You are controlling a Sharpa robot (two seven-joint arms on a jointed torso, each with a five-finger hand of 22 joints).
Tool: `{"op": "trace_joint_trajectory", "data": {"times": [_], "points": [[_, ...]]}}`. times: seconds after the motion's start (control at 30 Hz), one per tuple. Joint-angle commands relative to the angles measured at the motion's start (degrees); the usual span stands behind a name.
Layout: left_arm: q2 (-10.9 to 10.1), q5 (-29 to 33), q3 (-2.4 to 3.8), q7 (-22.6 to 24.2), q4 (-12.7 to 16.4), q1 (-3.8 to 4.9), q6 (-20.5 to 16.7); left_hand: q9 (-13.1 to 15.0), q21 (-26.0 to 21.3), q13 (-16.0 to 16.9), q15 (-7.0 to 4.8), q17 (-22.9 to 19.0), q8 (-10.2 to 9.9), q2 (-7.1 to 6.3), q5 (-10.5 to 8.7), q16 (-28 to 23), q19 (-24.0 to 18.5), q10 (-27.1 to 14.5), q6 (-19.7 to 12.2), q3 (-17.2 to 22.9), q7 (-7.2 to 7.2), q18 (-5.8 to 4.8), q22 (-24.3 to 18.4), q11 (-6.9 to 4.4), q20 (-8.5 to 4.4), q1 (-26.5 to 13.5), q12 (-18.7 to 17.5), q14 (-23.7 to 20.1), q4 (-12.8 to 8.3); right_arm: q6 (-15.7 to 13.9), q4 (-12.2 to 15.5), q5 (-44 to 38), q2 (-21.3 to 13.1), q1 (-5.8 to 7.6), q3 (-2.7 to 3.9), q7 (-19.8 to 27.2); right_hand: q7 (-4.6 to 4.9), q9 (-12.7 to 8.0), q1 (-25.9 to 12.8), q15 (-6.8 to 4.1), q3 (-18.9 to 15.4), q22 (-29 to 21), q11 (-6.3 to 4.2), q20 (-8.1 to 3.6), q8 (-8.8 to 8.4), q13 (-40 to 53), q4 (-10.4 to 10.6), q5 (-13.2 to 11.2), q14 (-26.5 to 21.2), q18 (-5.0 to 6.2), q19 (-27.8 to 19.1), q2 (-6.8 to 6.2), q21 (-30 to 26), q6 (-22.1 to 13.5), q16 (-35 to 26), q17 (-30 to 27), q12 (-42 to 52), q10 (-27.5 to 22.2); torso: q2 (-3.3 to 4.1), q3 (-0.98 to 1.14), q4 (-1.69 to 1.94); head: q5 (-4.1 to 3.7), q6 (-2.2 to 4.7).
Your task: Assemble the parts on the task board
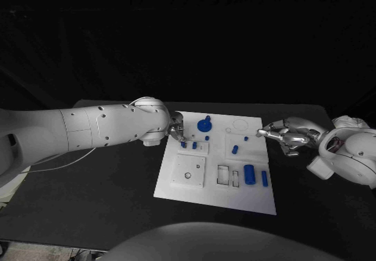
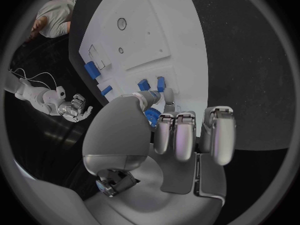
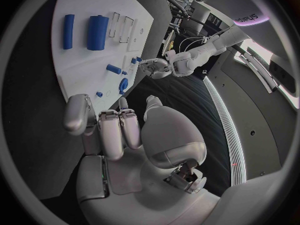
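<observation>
Hands first: we see the left hand (image 1: 177,130) over the far left part of the task board (image 1: 200,193), fingers curled down toward a small blue piece (image 2: 150,116) under the thumb; we cannot tell whether it grips that piece or merely touches it. Our right hand (image 1: 283,132) hovers just off the board's far right edge, fingers loosely curled with nothing in them.

We take the task board as our landmark; it lies in the middle of the black counter (image 1: 94,190). On it we count these blue parts in the head view: one round disc with a stem (image 1: 204,125) near the far edge, just beside the left hand; two short pegs (image 1: 194,145) side by side below that hand; one small stud (image 1: 246,138) toward the far right; one short cylinder (image 1: 235,149) just nearer than the stud; one thick cylinder (image 1: 249,174) lying flat in the near right part; and one slimmer bar (image 1: 265,178) just right of it, apart from it.

Left of the thick cylinder we see two rectangular slots (image 1: 223,174), and further left one raised square plate (image 1: 190,169) with a small hole.
</observation>
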Motion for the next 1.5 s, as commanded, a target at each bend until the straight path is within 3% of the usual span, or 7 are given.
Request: {"op": "trace_joint_trajectory", "data": {"times": [0.03, 0.53, 1.1, 1.5], "points": [[0.1, -0.5, 0.00, -0.1, 0.2, -0.05, 0.3, 0.0, -0.2, 15.1, 0.07, 15.1, -0.2, 0.41, 0.17, 0.1, 4.0, 5.7, -0.2, 2.3, -0.42, -0.20, 14.1, 0.15, -0.23, -0.2, 0.3, 6.0, -2.1, 0.3, 0.0, -0.1, 0.1, -0.06, -0.01, 0.6, 0.09, -0.1, 0.4, -0.09, 0.4, 8.1, -0.38, 0.09, -0.20, 7.8, -0.1, 0.4, -0.4, 0.48, -0.5, 0.05, -0.4, 0.1, -0.2, 6.4, -0.3, 0.0, -0.03, 0.01, -0.03, -0.04, 0.00], [-0.2, -0.5, 0.00, 0.1, 0.7, -0.16, -1.4, 0.0, -0.4, 15.1, 0.09, 15.1, -0.2, 0.56, 0.14, 0.1, 3.9, 5.7, -0.2, 2.4, -0.39, -0.14, 14.0, 0.18, -0.21, -0.4, 0.3, 6.0, -2.0, 0.1, -0.1, -0.1, 0.0, -0.21, -0.01, 0.8, 0.09, -0.1, 0.4, -0.09, 0.4, 8.1, -0.38, 0.09, -0.20, 7.8, -0.1, 0.4, -0.4, 0.48, -0.5, 0.05, -0.4, 0.1, -0.2, 6.4, -0.3, 0.0, 0.02, -0.01, 0.00, -0.23, 0.00], [-2.8, -1.8, -0.01, -1.7, 4.3, -0.58, -6.4, 0.0, -0.3, 15.1, 0.09, 15.1, -0.2, 0.53, 0.09, 0.1, 3.9, 5.7, 0.0, 2.3, -0.44, -0.15, 14.0, 0.18, -0.19, -0.6, 0.3, 6.0, -1.9, -0.1, 0.0, -0.1, -0.4, -0.37, -0.01, 0.9, 0.11, -0.1, 0.6, -0.09, 0.4, 8.1, -0.36, 0.09, -0.22, 7.8, -0.1, 0.4, -0.4, 0.48, -0.5, -0.03, -0.4, 0.1, -0.2, 6.4, -0.3, 0.0, -0.07, 0.05, 0.12, -0.16, 0.00], [-3.1, -2.1, -0.02, -1.8, 4.6, -0.89, -8.8, 0.0, -0.3, 15.1, 0.07, 15.1, -0.1, 0.52, 0.04, 0.1, 4.0, 5.7, 0.1, 2.3, -0.48, -0.18, 14.0, 0.15, -0.19, -0.8, 0.3, 6.0, -1.9, -0.2, -0.2, -0.1, -0.3, -0.74, -0.01, 1.0, 0.11, -0.1, 0.6, -0.09, 0.4, 8.1, -0.36, 0.09, -0.22, 7.8, -0.1, 0.4, -0.4, 0.48, -0.5, -0.03, -0.4, 0.1, -0.2, 6.4, -0.3, 0.0, -0.03, -0.04, -0.08, -0.05, 0.00]]}}
